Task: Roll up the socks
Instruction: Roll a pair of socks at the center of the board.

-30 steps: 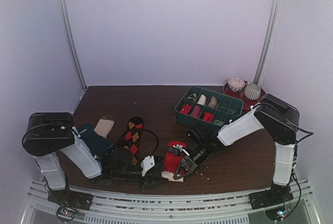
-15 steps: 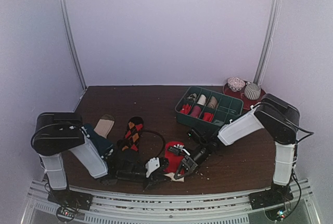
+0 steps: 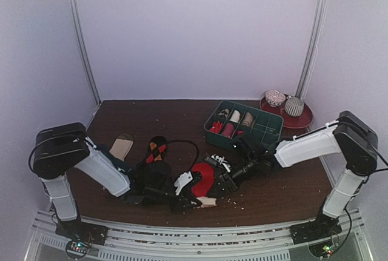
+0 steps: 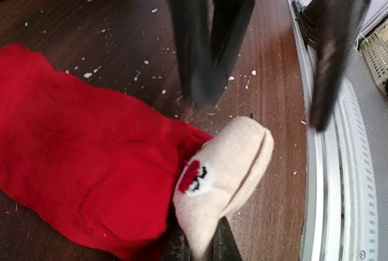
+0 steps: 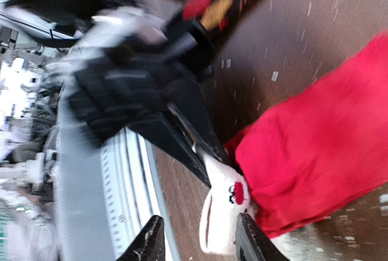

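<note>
The red sock [image 3: 203, 176] lies flat near the table's front, its beige cuff [image 3: 207, 201] toward the front edge. My left gripper [image 3: 195, 198] is shut on that cuff; in the left wrist view the cuff [image 4: 225, 173] sits between my fingers [image 4: 225, 250] beside the red fabric [image 4: 79, 164]. My right gripper [image 3: 223, 179] is open just right of the sock and holds nothing. In the right wrist view its fingertips [image 5: 248, 244] straddle the cuff [image 5: 221, 212] without touching. The black argyle sock [image 3: 155, 149] lies to the left, partly hidden by my left arm.
A green divided tray [image 3: 271, 134] with rolled socks stands at the back right, and a red plate [image 3: 304, 119] with a patterned bowl and a striped jug behind it. A beige-toed dark sock [image 3: 121, 146] lies at far left. The metal front rail [image 3: 200, 234] is close by.
The red sock already lay spread flat at my right gripper; it still lies flat. My right gripper has opened and drawn back right. My left gripper moved right and took the cuff.
</note>
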